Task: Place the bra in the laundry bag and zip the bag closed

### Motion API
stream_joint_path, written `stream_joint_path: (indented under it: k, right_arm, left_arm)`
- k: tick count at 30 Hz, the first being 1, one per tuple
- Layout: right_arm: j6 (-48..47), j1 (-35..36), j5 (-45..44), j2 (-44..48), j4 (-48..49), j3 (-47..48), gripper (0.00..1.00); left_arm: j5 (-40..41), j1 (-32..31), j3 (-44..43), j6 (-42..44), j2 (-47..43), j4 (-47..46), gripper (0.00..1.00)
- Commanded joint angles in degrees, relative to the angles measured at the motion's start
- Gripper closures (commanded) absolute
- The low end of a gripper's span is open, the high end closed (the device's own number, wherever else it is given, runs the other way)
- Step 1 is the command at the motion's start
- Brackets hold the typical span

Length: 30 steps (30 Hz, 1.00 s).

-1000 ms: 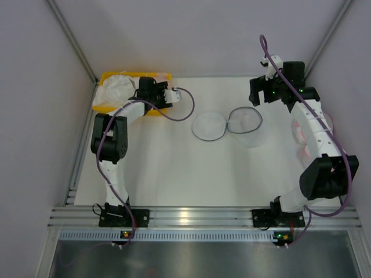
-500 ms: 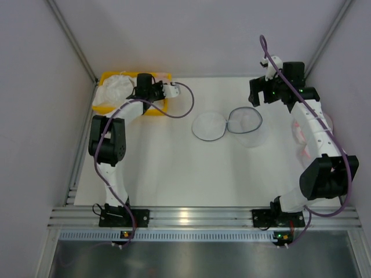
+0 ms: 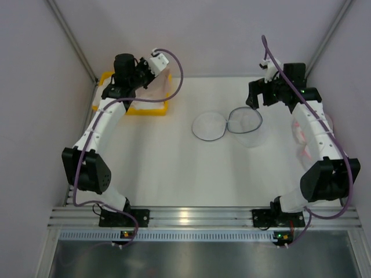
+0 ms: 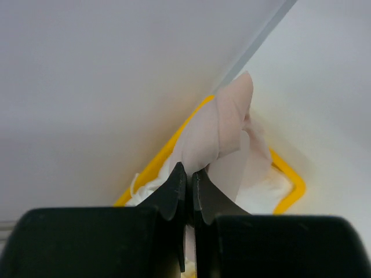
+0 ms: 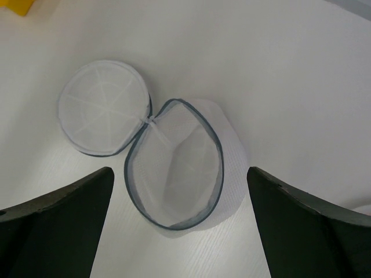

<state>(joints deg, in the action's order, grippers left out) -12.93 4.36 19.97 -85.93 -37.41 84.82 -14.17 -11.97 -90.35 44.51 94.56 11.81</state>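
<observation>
My left gripper [image 3: 146, 78] [image 4: 189, 171] is raised above the yellow bin [image 3: 145, 110] at the back left and is shut on the pale pink bra [image 3: 158, 88] [image 4: 223, 130]. The bra hangs from the fingers over the bin. The laundry bag [image 3: 246, 123] [image 5: 174, 174] lies open at mid table, dark grey rim up. Its round mesh lid [image 3: 208, 126] [image 5: 103, 107] is folded out flat to the left. Just behind and above the bag hovers my right gripper [image 3: 255, 99] [image 5: 178, 171], open wide with nothing between its fingers.
White garments [image 4: 264, 188] fill the yellow bin [image 4: 291, 186] under the bra. Pink-rimmed mesh pouches [image 3: 301, 139] lie by the right arm at the table's right edge. Grey walls and metal corner posts close in the back and sides.
My left gripper shut on the bra in the bin and lifted it up and back. The left arm stretched upward. The right arm has barely moved.
</observation>
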Motion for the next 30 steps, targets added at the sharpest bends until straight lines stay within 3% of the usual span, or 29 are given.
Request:
stream_joint_path:
  k: [1, 6, 10, 14, 16, 17, 18, 20, 24, 30]
  right_arm:
    - [1.24, 0.3, 5.16, 2.61, -1.79, 0.18, 0.01]
    - [1.33, 0.3, 10.17, 2.96, -3.19, -2.11, 0.0]
    - [-0.08, 0.3, 13.6, 3.14, -4.95, -3.25, 0.0]
    - [-0.34, 0.73, 20.35, 3.4, -6.89, -5.27, 0.01]
    - [0.7, 1.96, 23.78, 4.45, -5.93, -8.68, 0.08]
    - [1.67, 2.4, 27.28, 5.06, -4.53, -10.36, 0.12]
    - [2.98, 3.89, 28.88, 6.81, -2.95, -12.11, 0.24]
    - [8.51, 6.17, 30.83, 9.54, 4.34, -17.12, 0.29]
    - [15.45, 14.78, 32.5, 8.07, 8.92, -18.46, 0.27]
    - [25.4, 18.83, 34.0, 2.27, 19.29, -16.27, 0.26]
  left_arm:
    - [-2.52, -1.13, -2.2, -13.82, -7.19, 9.18, 1.0]
    - [-9.19, -1.39, 0.86, -27.97, -15.01, 17.97, 1.0]
    - [-20.07, -1.48, 10.09, -40.54, -23.1, 17.98, 1.0]
    - [-25.01, -1.57, 18.16, -52.14, -28.02, 17.89, 1.0]
    - [-26.87, -1.57, 20.29, -57.94, -28.91, 17.98, 1.0]
    - [-27.91, -1.48, 21.08, -60.31, -29.61, 17.29, 1.0]
    - [-28.62, -1.48, 23.0, -64.94, -29.87, 16.41, 1.0]
    - [-30.29, -1.39, 24.33, -68.75, -30.75, 13.08, 1.0]
    - [-30.21, -0.96, 28.55, -80.77, -33.47, 2.99, 1.0]
    - [-30.38, -0.34, 33.21, -89.49, -34.53, -5.46, 1.0]
